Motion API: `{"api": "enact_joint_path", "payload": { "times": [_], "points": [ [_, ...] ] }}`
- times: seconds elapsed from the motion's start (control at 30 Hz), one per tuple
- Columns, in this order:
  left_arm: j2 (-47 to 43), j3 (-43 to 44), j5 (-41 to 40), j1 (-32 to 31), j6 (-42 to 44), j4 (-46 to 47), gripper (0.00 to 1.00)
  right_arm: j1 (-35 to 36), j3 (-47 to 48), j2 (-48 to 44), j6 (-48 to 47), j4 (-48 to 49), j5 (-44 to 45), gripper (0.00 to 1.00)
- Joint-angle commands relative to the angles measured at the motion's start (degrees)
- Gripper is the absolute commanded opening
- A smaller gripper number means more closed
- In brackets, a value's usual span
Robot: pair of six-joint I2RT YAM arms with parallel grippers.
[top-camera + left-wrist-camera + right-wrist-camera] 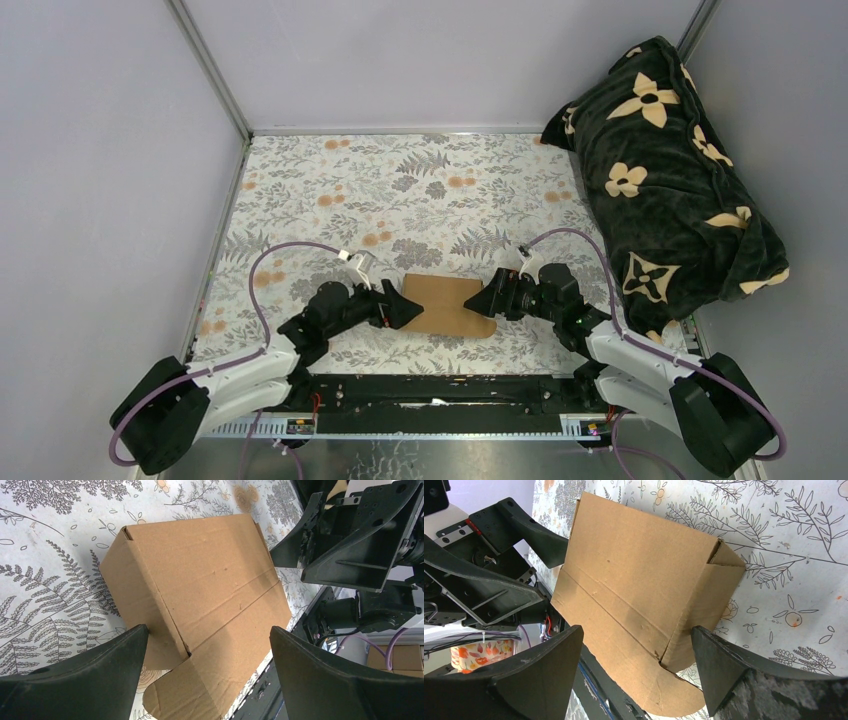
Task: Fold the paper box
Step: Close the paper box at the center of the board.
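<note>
The paper box (pixel 450 303) is a low brown cardboard box lying on the floral cloth between my two grippers. Its lid panel slopes toward the near edge and ends in rounded tuck flaps (pixel 175 695) that stick out flat. My left gripper (pixel 415 308) stands open at the box's left end (pixel 200 580). One fingertip (pixel 135 637) is close against the side wall, and the other hangs by the lid panel. My right gripper (pixel 482 300) is open at the right end (pixel 639 575) in the same way. Its far finger (pixel 709 645) is next to the end wall. Neither holds anything.
A dark blanket with cream flowers (pixel 670 170) is piled at the back right. The black rail (pixel 440 390) carrying the arm bases runs along the near edge, just below the box. White walls and metal posts enclose the floral cloth (pixel 400 190).
</note>
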Motion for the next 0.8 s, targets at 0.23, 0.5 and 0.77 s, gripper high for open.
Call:
{"api": "enact_joint_path", "payload": {
  "times": [0.23, 0.5, 0.77],
  "points": [
    [-2.3, -0.1, 1.8, 0.3, -1.2, 0.5, 0.98, -0.4, 2.6, -3.2, 0.3, -0.6, -1.5, 0.87],
    [-4.1, 1.9, 1.3, 0.3, -1.5, -4.0, 0.98, -0.4, 4.8, -5.4, 0.0, -4.3, -1.5, 0.87],
    [-7.9, 3.6, 0.4, 0.3, -2.0, -9.4, 0.98, -0.6, 6.8, -7.0, -0.1, -6.9, -1.6, 0.87]
  ]
}}
